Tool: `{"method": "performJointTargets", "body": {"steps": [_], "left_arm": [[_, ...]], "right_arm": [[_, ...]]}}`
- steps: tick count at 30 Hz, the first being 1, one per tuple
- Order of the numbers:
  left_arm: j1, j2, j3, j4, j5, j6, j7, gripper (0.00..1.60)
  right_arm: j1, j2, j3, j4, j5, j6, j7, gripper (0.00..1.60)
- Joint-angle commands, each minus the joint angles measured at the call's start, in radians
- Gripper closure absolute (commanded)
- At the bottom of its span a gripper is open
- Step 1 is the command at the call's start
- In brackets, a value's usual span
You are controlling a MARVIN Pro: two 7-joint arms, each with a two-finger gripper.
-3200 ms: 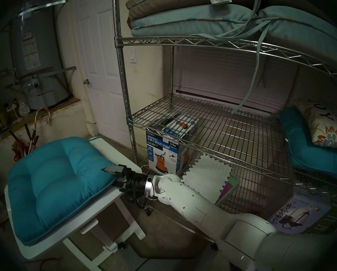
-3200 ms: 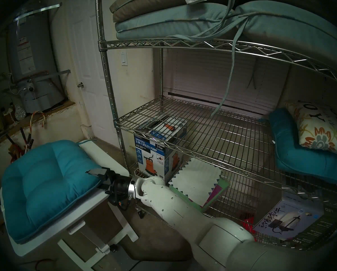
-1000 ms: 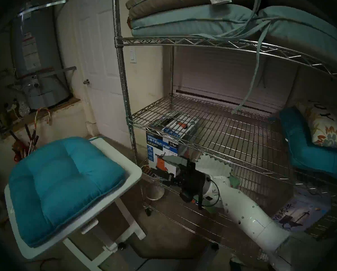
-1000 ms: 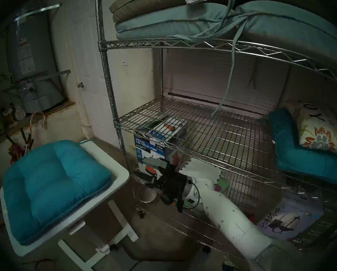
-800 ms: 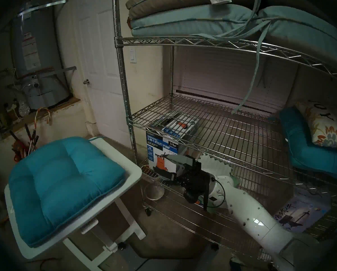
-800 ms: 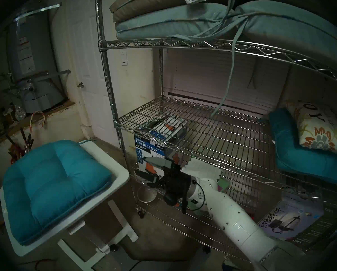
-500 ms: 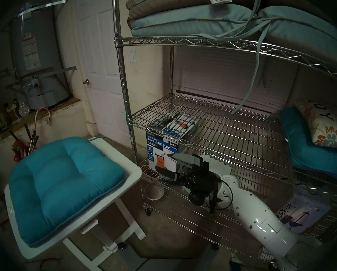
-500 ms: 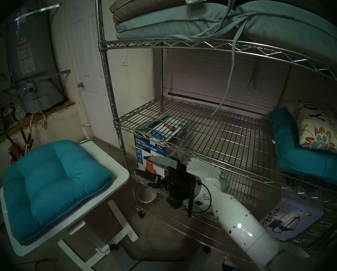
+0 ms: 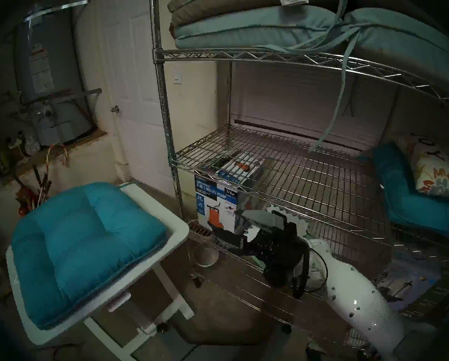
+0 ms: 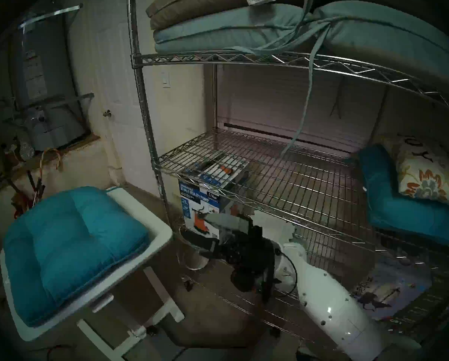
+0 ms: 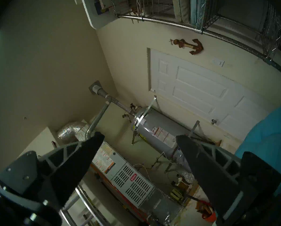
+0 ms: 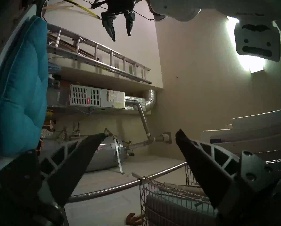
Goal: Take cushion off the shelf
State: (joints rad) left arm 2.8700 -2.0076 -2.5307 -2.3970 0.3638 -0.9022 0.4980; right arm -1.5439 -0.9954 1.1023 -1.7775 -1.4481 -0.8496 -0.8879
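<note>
The cushion (image 9: 88, 251) lies flat on the white side table (image 9: 178, 234) at about eight o'clock in the head view, off the shelf (image 9: 283, 191) and well apart from both grippers, so the job looks finished. It sits squarely, its right edge short of the table's raised rim, presumably so it cannot slide to the floor. The right gripper (image 9: 230, 226) hangs at about six o'clock, in front of the shelf's lower tiers and the pump box (image 9: 215, 196), its jaws spread wide and holding nothing; being clear of the table suggests a let-go rather than a reach. The left gripper (image 11: 137, 143) is also spread and empty, aimed up toward the water heater (image 11: 154, 134), parked out of the way. The cushion is bright teal, square with rounded corners, plump and tufted into quilted pads, with a piped seam along its edge. A second teal cushion (image 9: 410, 196) sits on the middle tier at three o'clock, under a floral pillow (image 9: 436, 175).
</note>
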Motion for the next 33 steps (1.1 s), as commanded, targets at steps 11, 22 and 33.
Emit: {"method": "performJointTargets", "body": {"steps": [11, 22, 33], "left_arm": [[0.010, 0.000, -0.004, -0.011, -0.003, 0.001, 0.005, 0.00], [0.010, 0.000, -0.005, -0.012, -0.003, 0.002, 0.005, 0.00], [0.010, 0.000, -0.005, -0.013, -0.004, 0.003, 0.006, 0.00]], "right_arm": [[-0.216, 0.067, 0.113, -0.243, 0.137, 0.111, 0.202, 0.00], [-0.305, 0.078, 0.164, -0.340, 0.238, 0.190, 0.367, 0.00], [-0.360, 0.085, 0.197, -0.412, 0.328, 0.255, 0.511, 0.00]]}}
